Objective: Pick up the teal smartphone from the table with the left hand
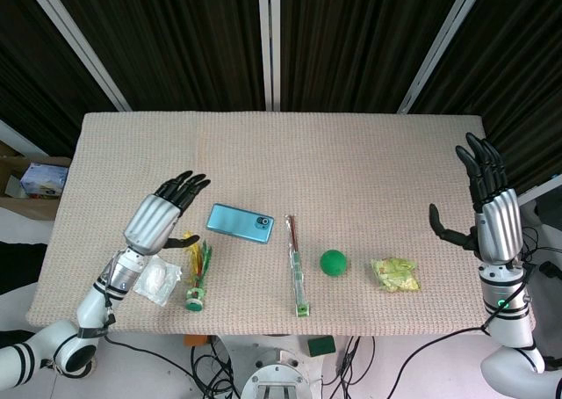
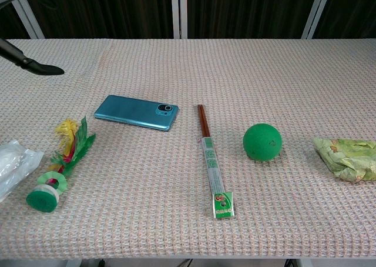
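Note:
The teal smartphone [image 1: 240,221] [image 2: 137,112] lies flat on the woven table mat, camera side up, left of centre. My left hand [image 1: 161,210] hovers just to its left, fingers stretched out toward the phone and apart, holding nothing. In the chest view only dark fingertips [image 2: 44,69] of that hand show at the far left edge. My right hand [image 1: 490,201] stands upright at the table's right edge, fingers spread, empty.
A feathered shuttlecock [image 1: 198,278] [image 2: 59,167] and a clear plastic bag [image 1: 156,280] lie under the left forearm. Wrapped chopsticks [image 1: 297,264] [image 2: 211,160], a green ball [image 1: 333,262] [image 2: 262,142] and a crumpled yellow-green wrapper [image 1: 395,274] [image 2: 348,157] lie to the phone's right.

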`<state>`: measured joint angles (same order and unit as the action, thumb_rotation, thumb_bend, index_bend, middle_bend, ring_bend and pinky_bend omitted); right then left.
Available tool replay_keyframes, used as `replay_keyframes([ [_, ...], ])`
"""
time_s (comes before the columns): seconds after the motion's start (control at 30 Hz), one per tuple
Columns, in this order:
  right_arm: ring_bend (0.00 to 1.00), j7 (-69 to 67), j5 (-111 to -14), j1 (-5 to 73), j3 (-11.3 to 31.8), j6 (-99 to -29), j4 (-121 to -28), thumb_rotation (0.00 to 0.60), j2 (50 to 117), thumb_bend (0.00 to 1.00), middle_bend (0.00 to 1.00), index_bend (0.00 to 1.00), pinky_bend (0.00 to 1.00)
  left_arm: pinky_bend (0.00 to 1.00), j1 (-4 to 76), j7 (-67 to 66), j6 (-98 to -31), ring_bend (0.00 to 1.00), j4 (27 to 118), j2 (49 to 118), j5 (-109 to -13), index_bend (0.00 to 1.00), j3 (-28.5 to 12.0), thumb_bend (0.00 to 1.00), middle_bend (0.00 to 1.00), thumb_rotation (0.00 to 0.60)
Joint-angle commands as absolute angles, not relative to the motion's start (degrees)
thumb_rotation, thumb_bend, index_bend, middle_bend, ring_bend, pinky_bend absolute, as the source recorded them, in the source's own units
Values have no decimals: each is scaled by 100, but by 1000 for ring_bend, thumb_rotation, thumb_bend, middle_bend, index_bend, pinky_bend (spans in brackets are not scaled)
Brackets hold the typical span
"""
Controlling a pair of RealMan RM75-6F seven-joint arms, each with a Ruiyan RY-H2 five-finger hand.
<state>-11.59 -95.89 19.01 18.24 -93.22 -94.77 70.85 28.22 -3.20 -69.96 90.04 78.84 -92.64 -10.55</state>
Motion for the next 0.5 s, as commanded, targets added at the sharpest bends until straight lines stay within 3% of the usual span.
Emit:
replay_keyframes([
  [0.03,0,-1123,-9579,1926,1784,-9294,-9433,401,7103,476,0,0,0,213,2892,-294,-6957,62,8927,7952,-9235,75,-1009,39,76,588],
  [0.33,0,-1216,-9539,1897,1682,-9380,-9300,404,7055,475,0,0,0,210,3045,-501,-6903,62,9044,7923,-9326,75,-854,41,77,586],
  [0.5,0,-1265,-9480,1868,1623,-9368,-9243,403,6991,476,0,0,0,221,3353,-490,-6461,62,9056,8056,-9378,99,-735,68,148,600],
])
